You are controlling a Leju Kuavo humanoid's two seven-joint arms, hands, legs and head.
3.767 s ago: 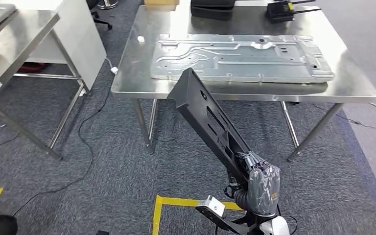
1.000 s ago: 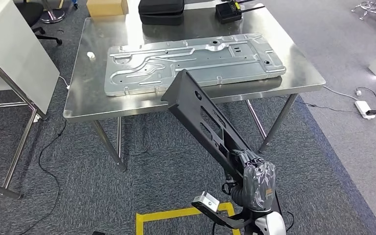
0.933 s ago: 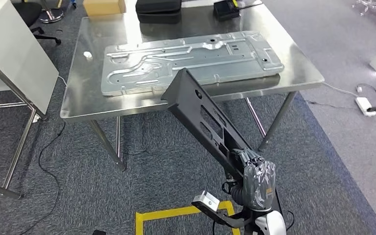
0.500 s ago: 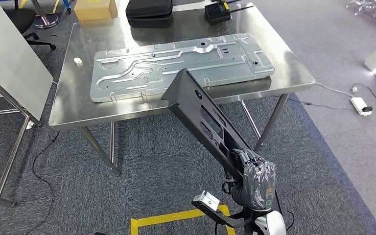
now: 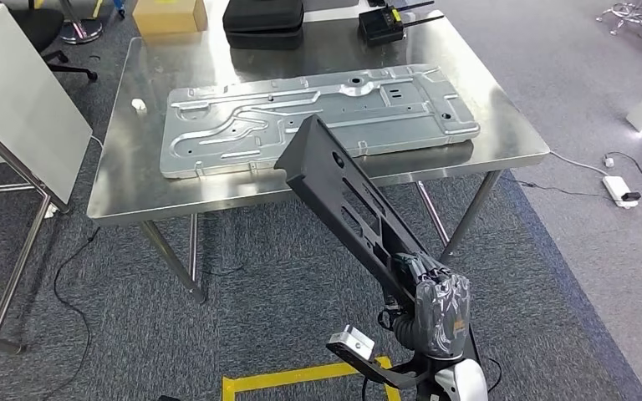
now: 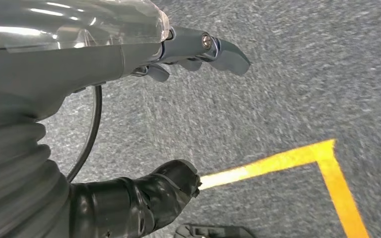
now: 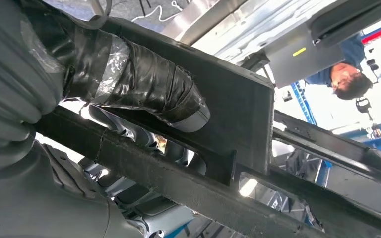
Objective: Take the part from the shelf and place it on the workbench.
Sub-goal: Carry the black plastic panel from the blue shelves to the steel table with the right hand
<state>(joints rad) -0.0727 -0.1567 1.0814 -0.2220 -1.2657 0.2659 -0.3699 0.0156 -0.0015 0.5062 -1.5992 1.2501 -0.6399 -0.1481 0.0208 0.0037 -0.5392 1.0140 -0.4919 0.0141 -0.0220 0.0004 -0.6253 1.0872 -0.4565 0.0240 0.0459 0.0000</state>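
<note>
Slanting up and away from the robot, the long black part [image 5: 347,205] is held at its near end by the right hand [image 5: 436,307], whose fingers wrap around the channel; the right wrist view shows the taped thumb [image 7: 144,84] pressed flat on one black wall and the other fingers curled through a slot behind it. The part's far end hangs in the air over the near edge of the workbench [image 5: 510,138], not resting on it. On the steel workbench lies a large stamped metal panel [image 5: 318,117], stretched along the tabletop. Behind the panel, at the far edge, stand a cardboard box [image 5: 170,14], a black case [image 5: 263,22] and a black radio-like device [image 5: 382,24]; a small white object [image 5: 139,105] sits near the panel's left end. The left hand [image 6: 129,59] hangs above grey carpet beside a line of yellow floor tape [image 6: 297,158], its fingers apart and holding nothing. A second steel table's leg [image 5: 17,267] stands at the left, and a white power strip [image 5: 620,190] lies on the floor to the right
</note>
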